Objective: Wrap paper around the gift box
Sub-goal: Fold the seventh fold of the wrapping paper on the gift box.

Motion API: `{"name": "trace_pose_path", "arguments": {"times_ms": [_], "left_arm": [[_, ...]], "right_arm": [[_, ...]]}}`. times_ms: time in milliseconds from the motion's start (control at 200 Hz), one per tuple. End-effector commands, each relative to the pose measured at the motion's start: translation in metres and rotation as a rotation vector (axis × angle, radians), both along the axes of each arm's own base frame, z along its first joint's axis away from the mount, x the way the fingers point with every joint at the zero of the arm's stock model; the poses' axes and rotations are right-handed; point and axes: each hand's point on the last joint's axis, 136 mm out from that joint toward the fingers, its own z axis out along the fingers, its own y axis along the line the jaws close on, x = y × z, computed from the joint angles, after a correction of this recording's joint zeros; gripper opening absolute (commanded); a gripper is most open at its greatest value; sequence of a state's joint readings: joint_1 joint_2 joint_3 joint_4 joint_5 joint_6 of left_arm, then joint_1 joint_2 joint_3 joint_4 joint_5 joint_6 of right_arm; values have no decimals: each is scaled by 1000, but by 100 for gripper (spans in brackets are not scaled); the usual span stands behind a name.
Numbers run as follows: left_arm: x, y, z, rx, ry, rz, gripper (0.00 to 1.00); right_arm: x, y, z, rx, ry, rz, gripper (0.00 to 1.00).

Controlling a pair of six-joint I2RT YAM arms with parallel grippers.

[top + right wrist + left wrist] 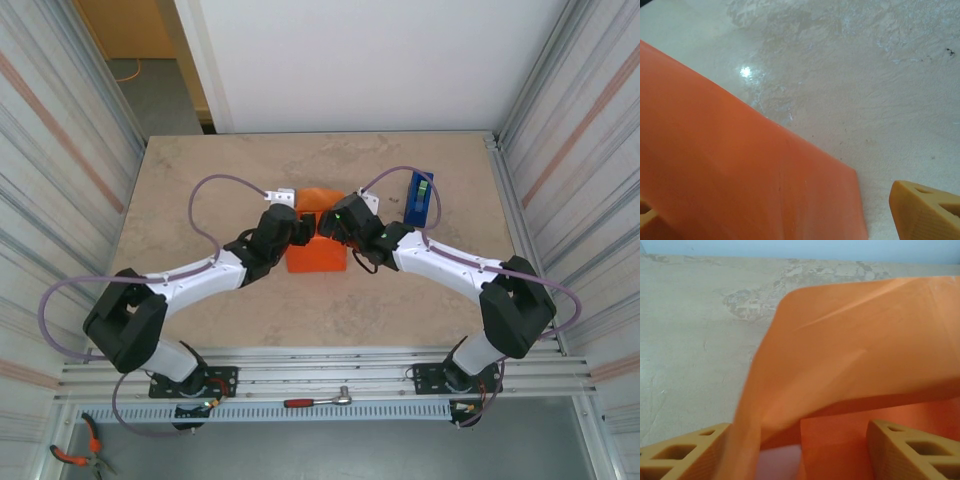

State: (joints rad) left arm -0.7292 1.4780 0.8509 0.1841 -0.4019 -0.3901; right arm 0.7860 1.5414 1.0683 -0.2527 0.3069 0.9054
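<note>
Now, top view, bundle: the gift box reads as the orange block on the worktop, just on the near side of both claws. The paper shows as an orange flap on their far side.
Top view, arms: the left claw and right claw close in over the block from opposite sides, almost touching each other. Neither is plainly the nearer.
Top view, bystander: a blue tape dispenser stands outboard of the right claw, well apart from the block.
Left wrist, claw state: the left claw has its fingers spread apart and pinches nothing.
Left wrist, paper: the paper rises as a curved flap straight ahead of the opening. Its lower fold runs across from finger to finger, and one edge drapes onto the finger at lower left.
Right wrist, claw state: the right claw gapes wide and grips nothing. One of its fingers stands clear of the orange edge.
Right wrist, paper: the paper lies as a sloping panel between the fingers, its free edge running diagonally away ahead. Whether the box sits under it cannot be told.
Judgement, next move: the loose flap lies dead ahead of the left claw, fold line crosswise to its reach, so the left arm looks better placed to bring it down.
</note>
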Motion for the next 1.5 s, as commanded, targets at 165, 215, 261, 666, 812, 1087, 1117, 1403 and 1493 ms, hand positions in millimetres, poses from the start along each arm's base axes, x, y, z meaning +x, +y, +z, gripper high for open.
{"name": "trace_pose_path", "arguments": {"times_ms": [165,215,261,666,812,1087,1117,1403,1493], "left_arm": [[-2,9,-10,74,22,56,66],[-3,8,-12,79,24,56,65],[-3,7,-12,80,25,55,65],[-6,3,-16,99,28,34,62],[-7,3,-16,109,29,33,61],[-8,2,-16,111,26,30,60],[-8,2,-16,113,26,28,60],[-9,2,-16,116,24,30,59],[-9,2,-14,119,22,32,59]], "right_arm": [[-19,-19,10,-72,81,120,91],[-16,-20,19,-59,66,131,91],[-13,-19,25,-50,56,145,90],[0,-13,26,-64,55,182,73],[6,-10,25,-77,52,183,55],[17,-10,23,-115,48,168,41],[18,-10,23,-117,47,165,49],[23,-9,19,-131,54,154,0],[21,-8,26,-111,46,160,0]]}}
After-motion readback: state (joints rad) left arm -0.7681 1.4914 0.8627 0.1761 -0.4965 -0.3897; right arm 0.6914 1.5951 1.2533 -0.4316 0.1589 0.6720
